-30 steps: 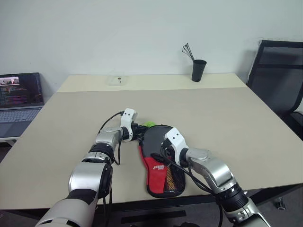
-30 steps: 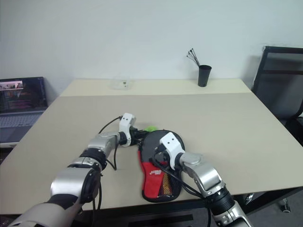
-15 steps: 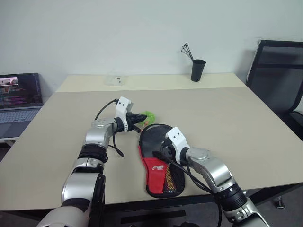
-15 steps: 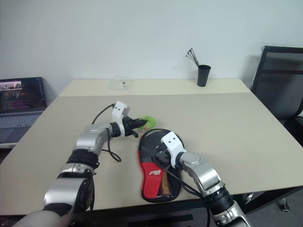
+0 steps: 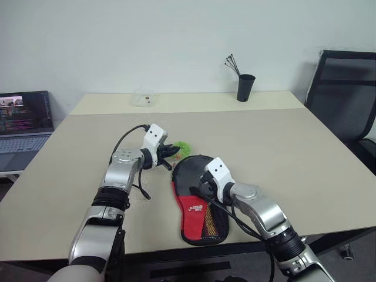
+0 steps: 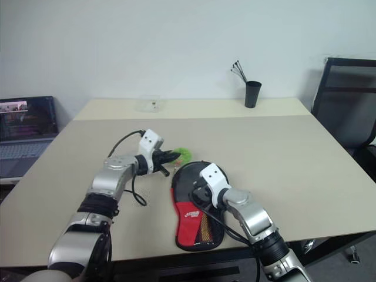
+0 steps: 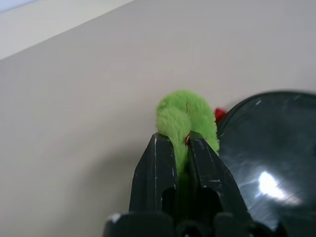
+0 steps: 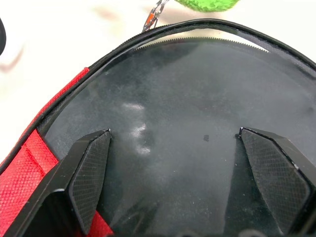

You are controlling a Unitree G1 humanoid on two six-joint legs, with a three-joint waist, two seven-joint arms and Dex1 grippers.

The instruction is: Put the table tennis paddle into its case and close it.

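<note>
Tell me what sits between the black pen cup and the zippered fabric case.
Bare beige tabletop between the pen cup and the case, per the left eye view.

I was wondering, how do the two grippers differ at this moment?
The left gripper is shut on the green fluffy zipper pull, beside the case; the right gripper is open and holds nothing. The left one is off the case's round end, while the right one's fingers spread over the case's glossy black face. Both have black fingers.
</note>
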